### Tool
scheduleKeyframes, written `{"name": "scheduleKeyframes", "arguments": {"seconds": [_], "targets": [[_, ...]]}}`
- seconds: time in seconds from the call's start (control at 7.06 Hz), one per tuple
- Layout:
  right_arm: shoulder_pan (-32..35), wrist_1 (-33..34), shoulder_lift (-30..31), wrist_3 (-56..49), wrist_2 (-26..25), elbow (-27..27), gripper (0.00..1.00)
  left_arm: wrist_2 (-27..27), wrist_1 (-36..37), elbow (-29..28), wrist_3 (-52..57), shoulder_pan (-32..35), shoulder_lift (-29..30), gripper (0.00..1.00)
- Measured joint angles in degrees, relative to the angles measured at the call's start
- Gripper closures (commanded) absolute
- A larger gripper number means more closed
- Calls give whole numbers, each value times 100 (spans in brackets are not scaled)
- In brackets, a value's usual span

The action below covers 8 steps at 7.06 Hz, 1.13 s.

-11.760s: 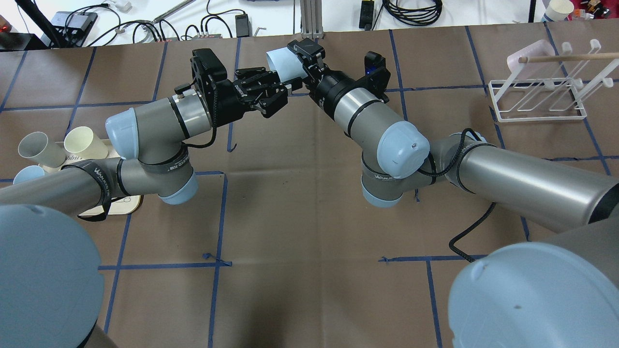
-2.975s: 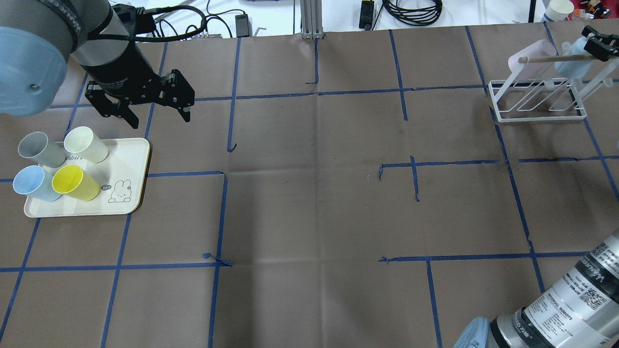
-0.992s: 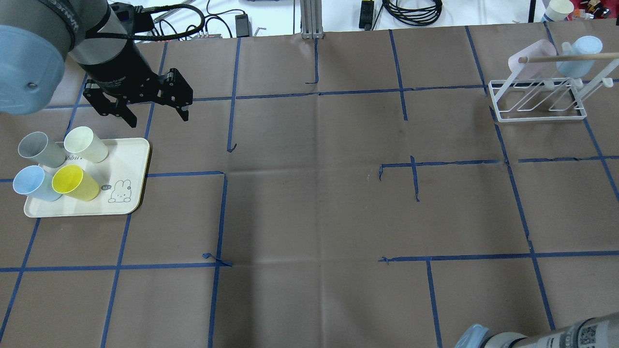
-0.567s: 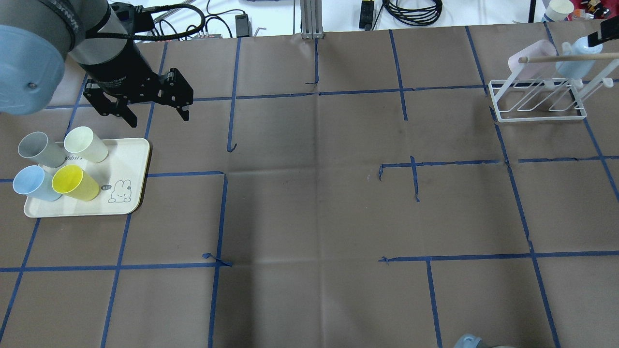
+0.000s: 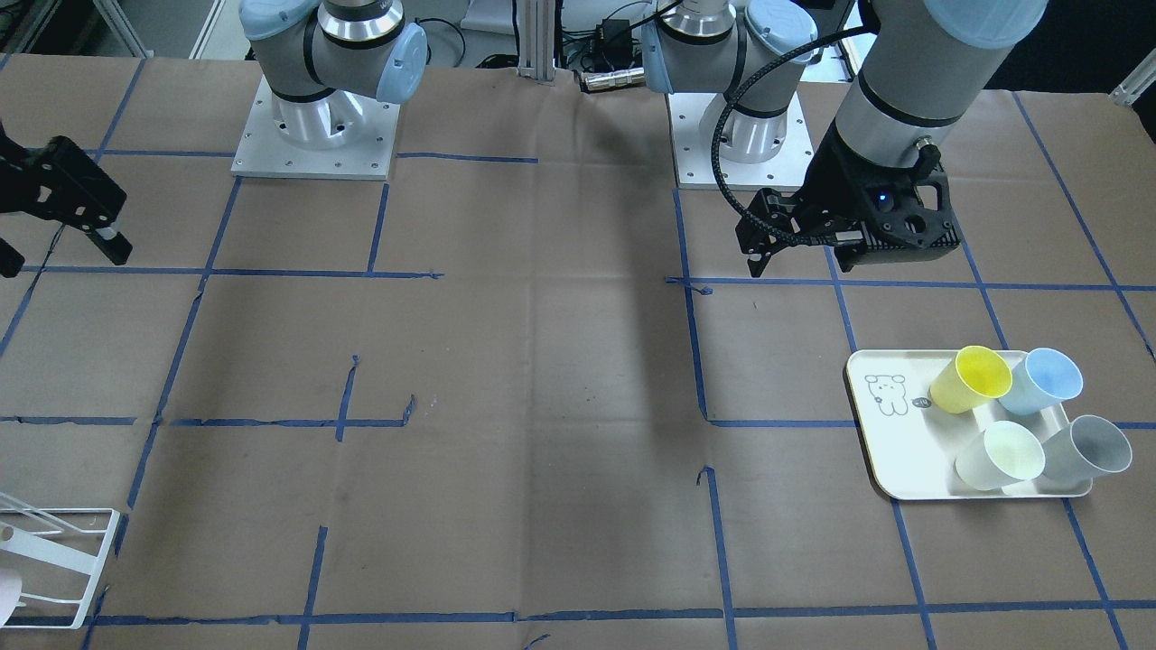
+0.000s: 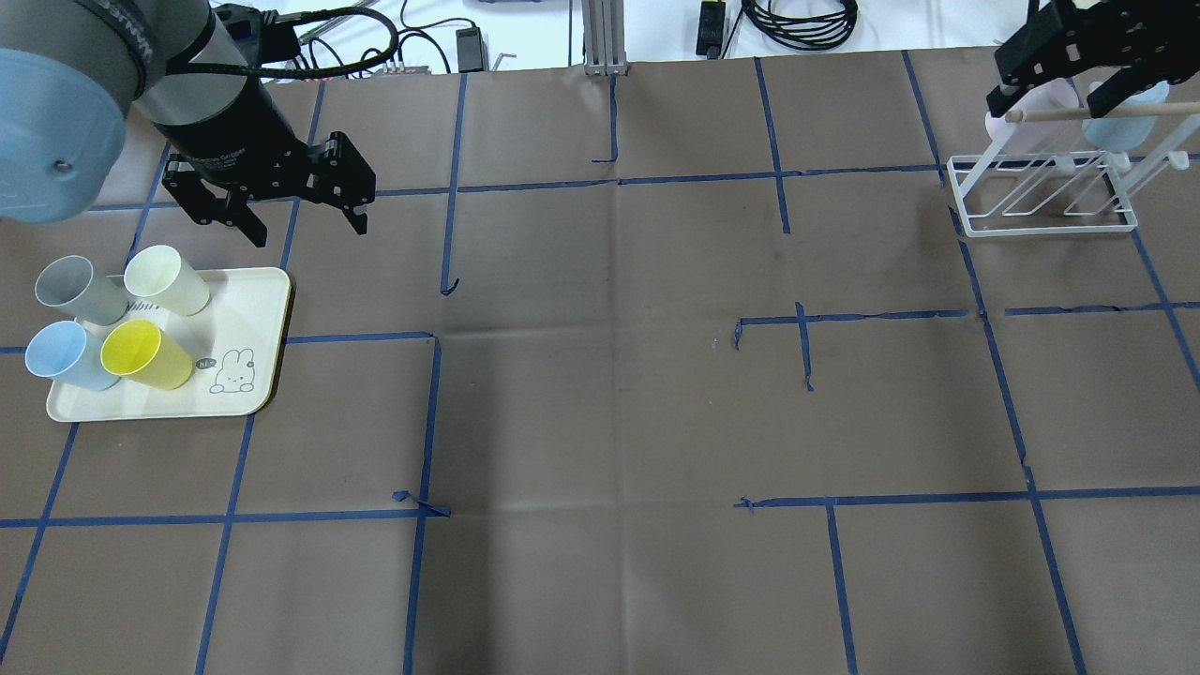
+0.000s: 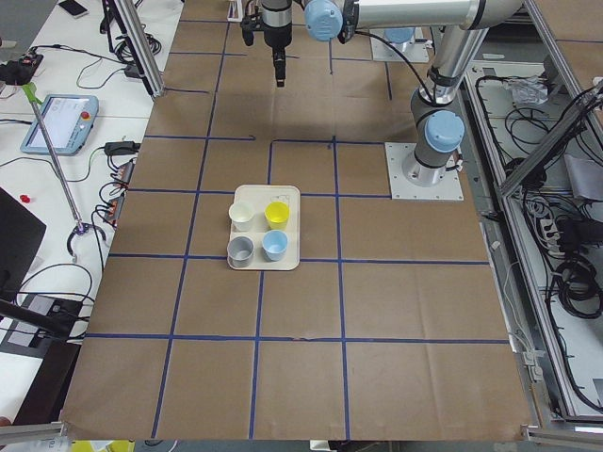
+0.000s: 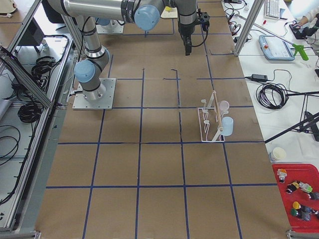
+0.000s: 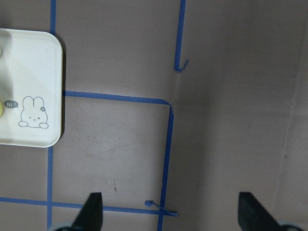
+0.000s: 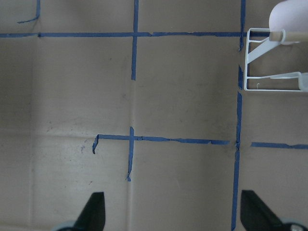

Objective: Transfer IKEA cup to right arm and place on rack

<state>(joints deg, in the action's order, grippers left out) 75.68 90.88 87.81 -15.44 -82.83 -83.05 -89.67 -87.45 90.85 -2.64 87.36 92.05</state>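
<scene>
Pale blue cup [image 8: 227, 127] is on the rack [image 6: 1042, 195], far right of the table [image 6: 609, 394]. It's hung on one of the rods, by the wooden dowel [image 6: 1059, 114]. Pink cup [image 8: 224, 105] is just left of it on the same rack. Nothing's gripping either one.

R gripper [image 10: 173, 211]: wide open, empty. I see both fingertips [image 10: 94, 211] at the wrist cam's bottom corners w/ bare table between. The rack only clips that view's top right corner, so the gripper is up high and apart from it. Its overlap w/ the rack tops in the overhead view is line of sight only.

L gripper [image 6: 302, 223]: also spread wide, holding nothing. It hangs above the left side of the table near the tray [image 6: 253, 309]. Its wrist cam looks down on the tray's bunny end + bare paper to the right.

Tray holds 4, mouths up: grey cup [image 6: 80, 291] and cream cup [image 6: 167, 279] in the far row, second blue cup [image 6: 66, 356] and yellow cup [image 6: 145, 354] in the near row.
</scene>
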Motion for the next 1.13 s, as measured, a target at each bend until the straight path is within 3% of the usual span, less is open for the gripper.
{"name": "scheduleKeyframes", "arguments": {"seconds": [0.28,0.85,1.13], "targets": [[848,-56,10,645,-519,12,0,15,0,7,0,0,0,1],[1828,-112,-30,898,-633,-39,0,25,0,-11,8,0,12,1],[1939,-139,-96,1171,-641,-70,0,28,-2,-15,9,2,15,1]]}}
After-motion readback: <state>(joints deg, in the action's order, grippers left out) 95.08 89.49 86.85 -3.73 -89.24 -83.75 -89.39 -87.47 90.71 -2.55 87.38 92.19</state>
